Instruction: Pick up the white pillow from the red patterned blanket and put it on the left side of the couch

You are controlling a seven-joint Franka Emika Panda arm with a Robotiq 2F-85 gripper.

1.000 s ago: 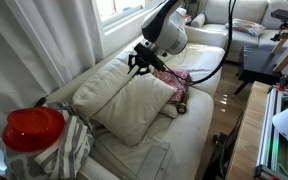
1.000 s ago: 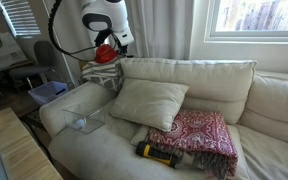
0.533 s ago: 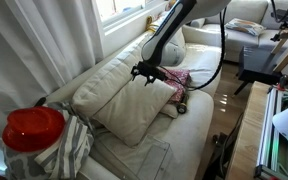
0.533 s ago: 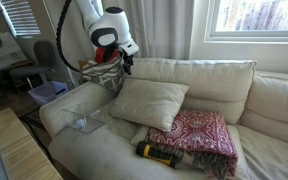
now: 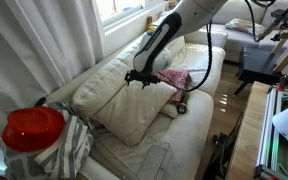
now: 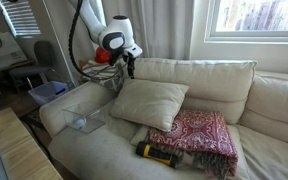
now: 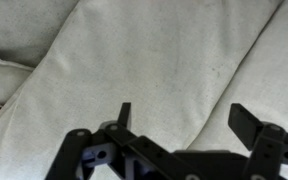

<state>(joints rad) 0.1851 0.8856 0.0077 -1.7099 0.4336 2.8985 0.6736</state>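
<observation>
The white pillow (image 5: 129,105) (image 6: 149,102) leans against the couch (image 5: 99,75) (image 6: 219,75) back cushion, left of the red patterned blanket (image 5: 174,78) (image 6: 196,135). Its lower corner reaches the blanket's edge. My gripper (image 5: 141,77) (image 6: 127,68) hovers at the pillow's upper corner, open, with nothing between its fingers. In the wrist view the gripper (image 7: 184,120) stands wide over cream fabric. I cannot tell there where pillow ends and cushion begins.
A clear plastic box (image 6: 82,118) sits on the seat by the armrest. A yellow-and-black object (image 6: 159,153) lies in front of the blanket. A shiny red round object (image 5: 32,130) rests on a striped cloth (image 5: 72,148) over the armrest.
The jaws have opened and come down to the pillow's upper corner. The pillow stays leaning on the back cushion. The wrist has tilted and moved down.
</observation>
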